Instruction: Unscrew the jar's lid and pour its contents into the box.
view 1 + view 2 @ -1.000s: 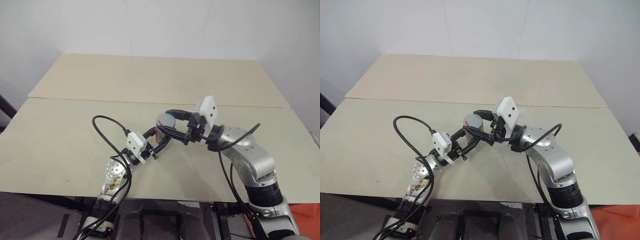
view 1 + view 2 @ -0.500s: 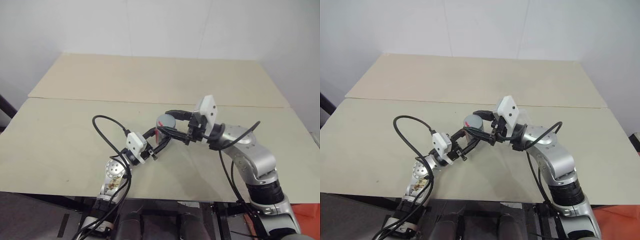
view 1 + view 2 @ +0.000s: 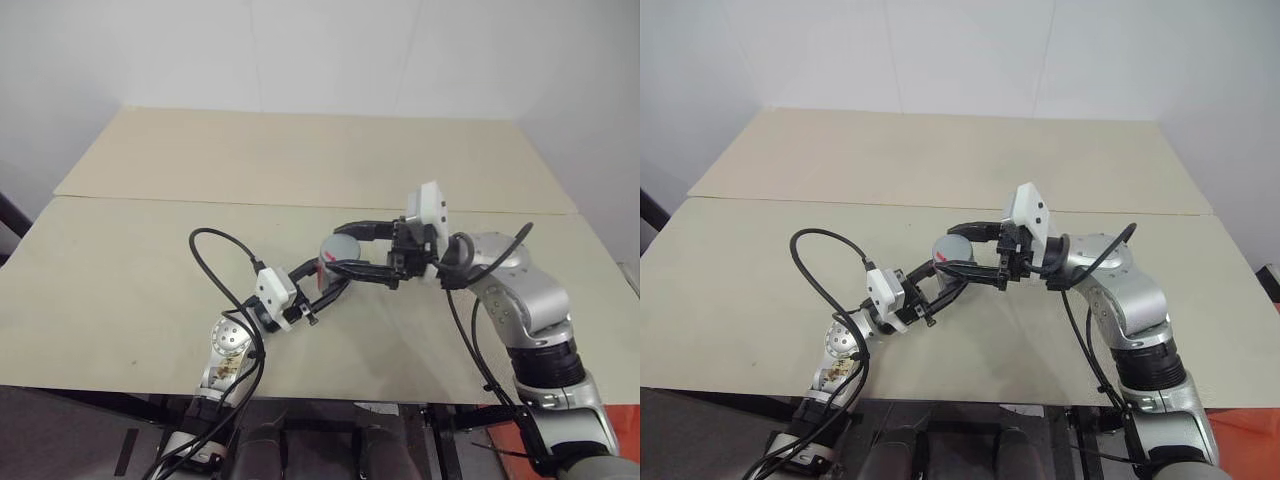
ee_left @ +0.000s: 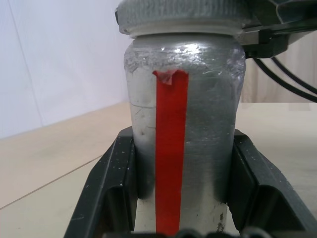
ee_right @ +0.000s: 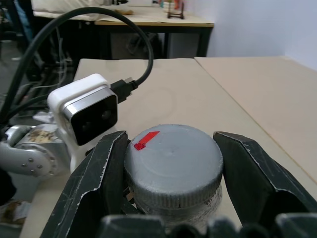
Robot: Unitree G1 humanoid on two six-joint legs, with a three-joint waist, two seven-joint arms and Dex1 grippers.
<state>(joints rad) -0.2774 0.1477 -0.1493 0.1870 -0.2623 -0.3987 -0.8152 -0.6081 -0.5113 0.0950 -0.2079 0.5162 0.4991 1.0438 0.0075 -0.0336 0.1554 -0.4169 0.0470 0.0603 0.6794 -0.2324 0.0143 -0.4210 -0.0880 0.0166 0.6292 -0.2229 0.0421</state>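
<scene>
The jar point(image 4: 198, 129), silvery with a red vertical stripe, stands upright above the table, and my left gripper point(image 3: 330, 277) is shut on its body, one black finger point(image 4: 106, 183) on each side. The grey lid point(image 5: 173, 161) sits on top of the jar point(image 3: 322, 267), marked with a small red tab. My right gripper point(image 3: 341, 247) reaches in level from the right and is shut on the lid point(image 3: 341, 245), its fingers point(image 5: 252, 173) clamping the rim. The contents are hidden inside the jar. The box is out of view.
Two beige tabletops point(image 3: 150, 250) meet at a seam point(image 3: 200, 201) behind the arms, with a white wall beyond. A black cable point(image 3: 215, 250) loops from my left wrist camera point(image 5: 86, 111). More tables stand in the background of the right wrist view.
My right forearm and wrist have swung out to the right, turning the gripper around the lid while it keeps its hold. The left gripper still holds the jar in about the same place.
</scene>
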